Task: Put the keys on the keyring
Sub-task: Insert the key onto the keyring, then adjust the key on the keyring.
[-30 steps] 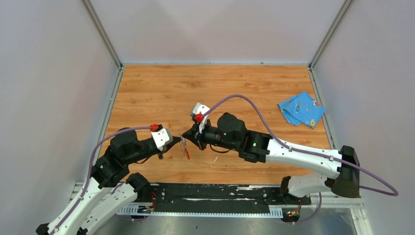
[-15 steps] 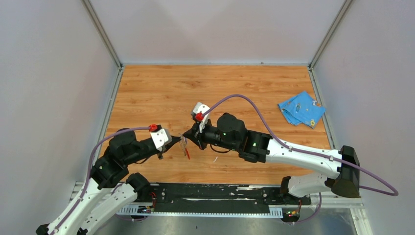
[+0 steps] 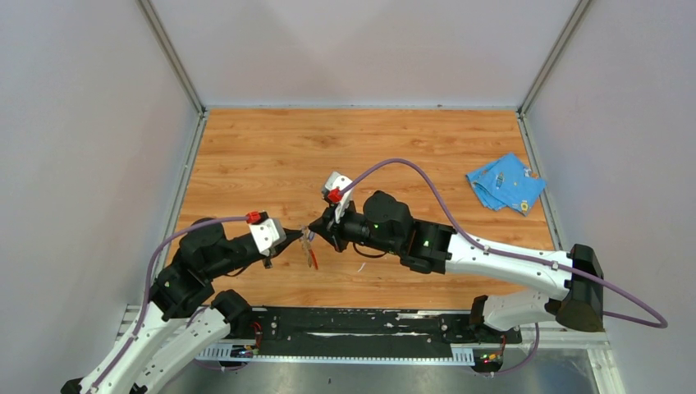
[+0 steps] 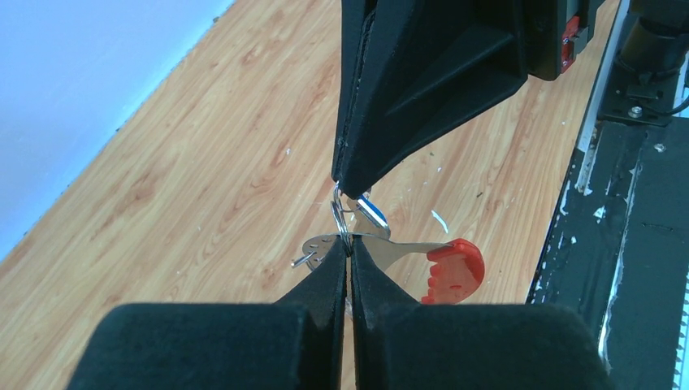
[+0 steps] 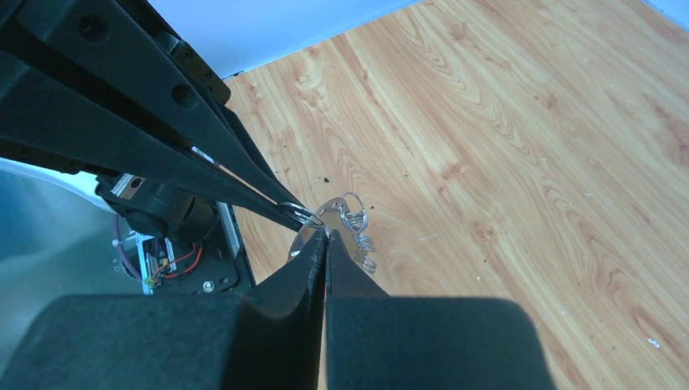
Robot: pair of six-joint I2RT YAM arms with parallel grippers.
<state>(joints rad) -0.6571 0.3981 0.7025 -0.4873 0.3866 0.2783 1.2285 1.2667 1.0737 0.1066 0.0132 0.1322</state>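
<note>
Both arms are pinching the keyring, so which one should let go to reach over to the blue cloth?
Right, probably. The blue cloth lies on its side, and the left fingers are clamped on the keyring.

Left black two-finger gripper (image 3: 295, 241) kept its fingertips almost in place, and the red-and-silver strap keyring (image 3: 311, 254) held there barely moved too.

The keyring (image 4: 402, 250) hangs between the tips of the left gripper (image 4: 349, 253) and the right gripper (image 4: 351, 185), which meet point to point above the table (image 3: 246, 148). In the left wrist view its strap runs rightward from the fingers (image 4: 321, 284). The cloth (image 3: 505, 182) lies well apart, rightward and beyond both.
</note>
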